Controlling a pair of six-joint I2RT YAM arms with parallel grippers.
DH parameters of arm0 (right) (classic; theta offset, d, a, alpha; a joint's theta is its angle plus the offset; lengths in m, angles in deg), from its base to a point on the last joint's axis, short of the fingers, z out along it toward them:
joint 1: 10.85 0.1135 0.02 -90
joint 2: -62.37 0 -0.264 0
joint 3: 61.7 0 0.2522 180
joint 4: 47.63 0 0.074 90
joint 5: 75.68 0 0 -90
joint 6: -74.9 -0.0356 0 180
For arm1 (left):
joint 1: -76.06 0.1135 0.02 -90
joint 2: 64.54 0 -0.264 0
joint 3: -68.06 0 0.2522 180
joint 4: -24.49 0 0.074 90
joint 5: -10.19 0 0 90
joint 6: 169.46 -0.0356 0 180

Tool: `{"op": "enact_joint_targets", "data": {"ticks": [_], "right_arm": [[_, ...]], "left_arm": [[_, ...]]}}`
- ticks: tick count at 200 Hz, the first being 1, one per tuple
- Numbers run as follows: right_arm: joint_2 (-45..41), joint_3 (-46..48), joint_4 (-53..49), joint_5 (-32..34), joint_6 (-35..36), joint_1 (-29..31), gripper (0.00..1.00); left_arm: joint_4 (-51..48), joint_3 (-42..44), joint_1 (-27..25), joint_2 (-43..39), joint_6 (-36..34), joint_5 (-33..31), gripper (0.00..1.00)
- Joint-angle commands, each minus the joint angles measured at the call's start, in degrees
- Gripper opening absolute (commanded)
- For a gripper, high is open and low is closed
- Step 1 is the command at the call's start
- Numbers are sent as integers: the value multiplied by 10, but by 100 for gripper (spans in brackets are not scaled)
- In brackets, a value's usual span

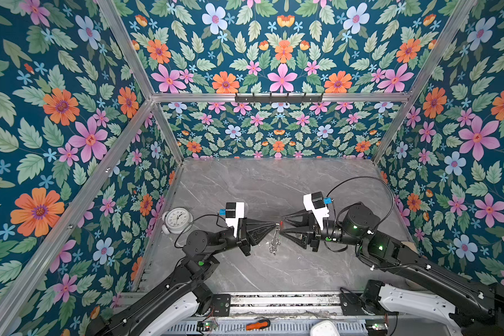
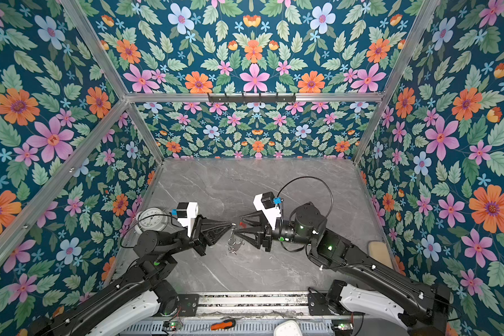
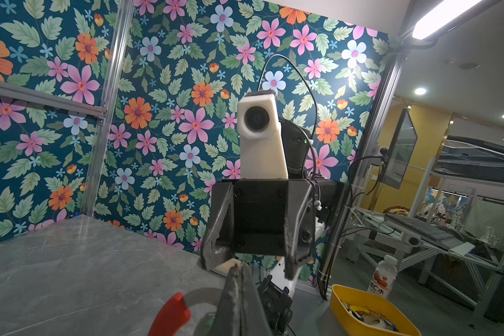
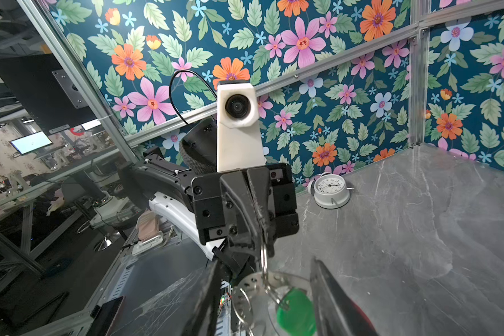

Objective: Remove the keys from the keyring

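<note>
My left gripper (image 1: 275,223) is shut on the keyring (image 3: 201,293), pinching the grey hoop beside its red section (image 3: 172,314). The hoop hangs edge-on below the fingertips above the table in both top views. The keys (image 1: 274,243) dangle in a small bunch under it; in the right wrist view a green tag (image 4: 296,311) and a round metal piece (image 4: 248,291) hang from wire rings. My right gripper (image 1: 282,224) faces the left one tip to tip, open, its fingers (image 4: 329,291) on either side of the hanging rings without touching them.
A white alarm clock (image 1: 176,219) stands by the left wall. A beige pad (image 2: 380,253) lies at the table's right edge. An orange screwdriver (image 1: 258,324) rests on the front rail. A yellow bin (image 3: 370,311) and a bottle (image 3: 383,276) sit outside the cell.
</note>
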Motion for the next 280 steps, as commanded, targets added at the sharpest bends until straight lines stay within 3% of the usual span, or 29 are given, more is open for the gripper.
{"op": "enact_joint_targets", "data": {"ticks": [1,74,118,153,172,187,202,280], "right_arm": [[5,3,41,0,-17,0,46],[26,1,49,-14,-22,0,22],[32,2,44,-23,-24,0,15],[32,-2,32,-25,-22,0,0],[28,-6,12,-23,-16,0,0],[23,-11,-11,-23,-9,0,0],[18,-21,-44,-30,0,-2,0],[4,-93,-253,-106,60,-56,0]], "left_arm": [[11,3,0,-4,-5,-16,0],[16,9,0,-8,-4,-24,0],[15,8,0,-8,-5,-24,0],[15,8,0,-9,2,-24,0],[-2,5,1,-15,4,-25,0],[-29,-1,0,-25,6,-29,22],[-76,-13,1,-37,-4,-35,33],[-332,-126,1,-8,-77,44,38]]}}
